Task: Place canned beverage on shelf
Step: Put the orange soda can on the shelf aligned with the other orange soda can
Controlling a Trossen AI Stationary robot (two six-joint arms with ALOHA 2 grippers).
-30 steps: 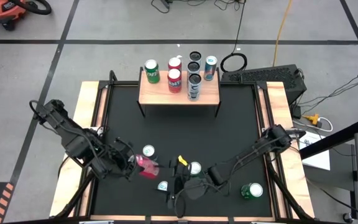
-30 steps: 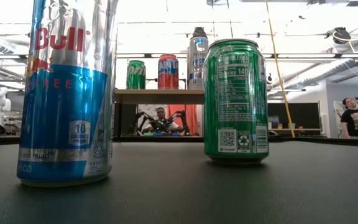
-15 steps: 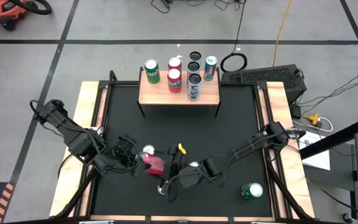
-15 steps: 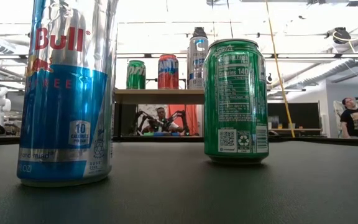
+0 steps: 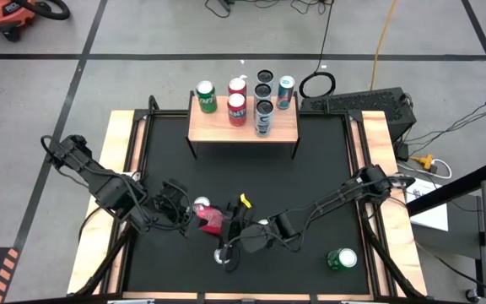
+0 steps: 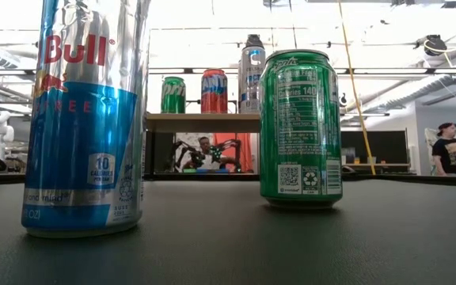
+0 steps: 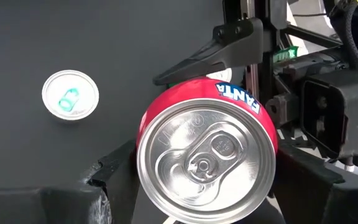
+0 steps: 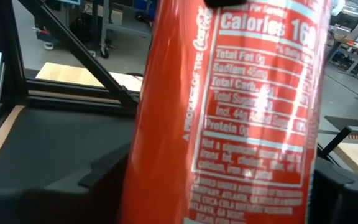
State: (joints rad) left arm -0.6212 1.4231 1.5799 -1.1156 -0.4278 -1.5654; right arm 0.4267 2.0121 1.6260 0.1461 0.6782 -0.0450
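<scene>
A red Fanta can [image 5: 212, 221] hangs tilted above the near middle of the black table, its silver top [image 7: 205, 160] turned toward my left arm. My left gripper [image 5: 202, 221] is shut on it. My right gripper [image 5: 228, 226] reaches in level from the right. Its fingers stand close on either side of the can's printed wall [image 8: 229, 124]. The shelf [image 5: 243, 127] stands at the table's far edge with several cans on its light-wood board. My left gripper pinches the Fanta can's side wall [image 7: 140, 155] between its two fingers, just below the top rim. It comes slanting down from the table's left. The can is lifted clear of the table and tilted. My right gripper's fingers [image 8: 104, 171] lie beside the can's wall; I cannot tell whether they touch it.
A blue-and-silver Red Bull can [image 6: 85, 119] stands near the table's front edge, right under the two grippers [image 5: 222, 253]. A green can [image 5: 342, 259] stands at the near right. Between the grippers and the shelf the black tabletop [image 5: 243, 181] is bare.
My right gripper has moved toward the table's left, up to the red can, so that its fingers now stand around it. The can's body has swung a little toward the right in my left gripper and stays clear of the table.
</scene>
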